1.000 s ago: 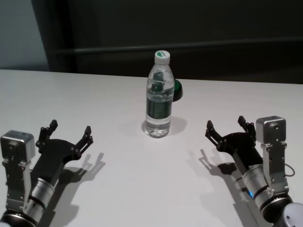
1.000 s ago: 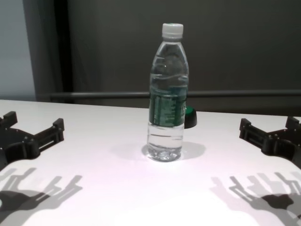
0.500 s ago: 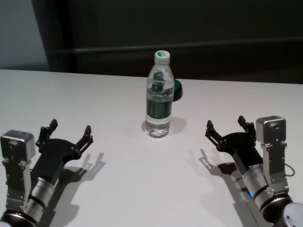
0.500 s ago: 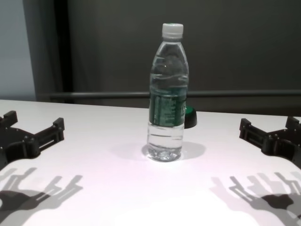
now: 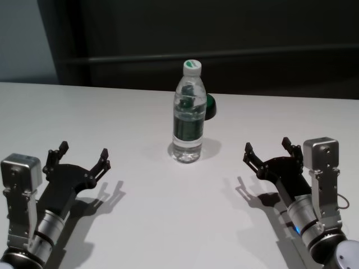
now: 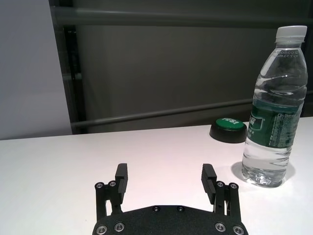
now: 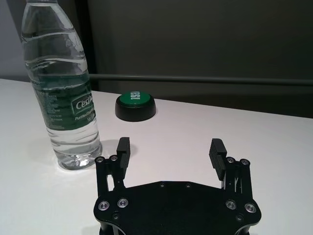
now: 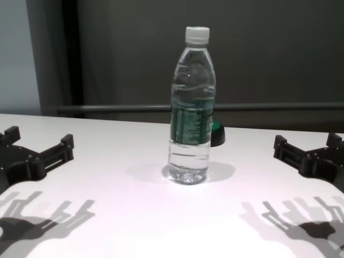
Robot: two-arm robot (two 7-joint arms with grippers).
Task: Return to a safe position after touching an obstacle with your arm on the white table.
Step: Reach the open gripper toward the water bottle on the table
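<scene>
The obstacle, a tall clear water bottle [image 5: 188, 112] with a white cap and a dark green label, stands upright in the middle of the white table [image 5: 157, 213]. It also shows in the chest view [image 8: 191, 107], the left wrist view [image 6: 273, 107] and the right wrist view [image 7: 63, 88]. My left gripper [image 5: 83, 154] is open and empty, near the front left, well apart from the bottle. My right gripper [image 5: 268, 149] is open and empty, near the front right, also apart from it. Both hover low over the table.
A small low black round object with a green top [image 5: 210, 106] sits just behind the bottle to its right; it also shows in the right wrist view [image 7: 135, 105]. A dark wall with a horizontal rail [image 5: 252, 54] stands behind the table's far edge.
</scene>
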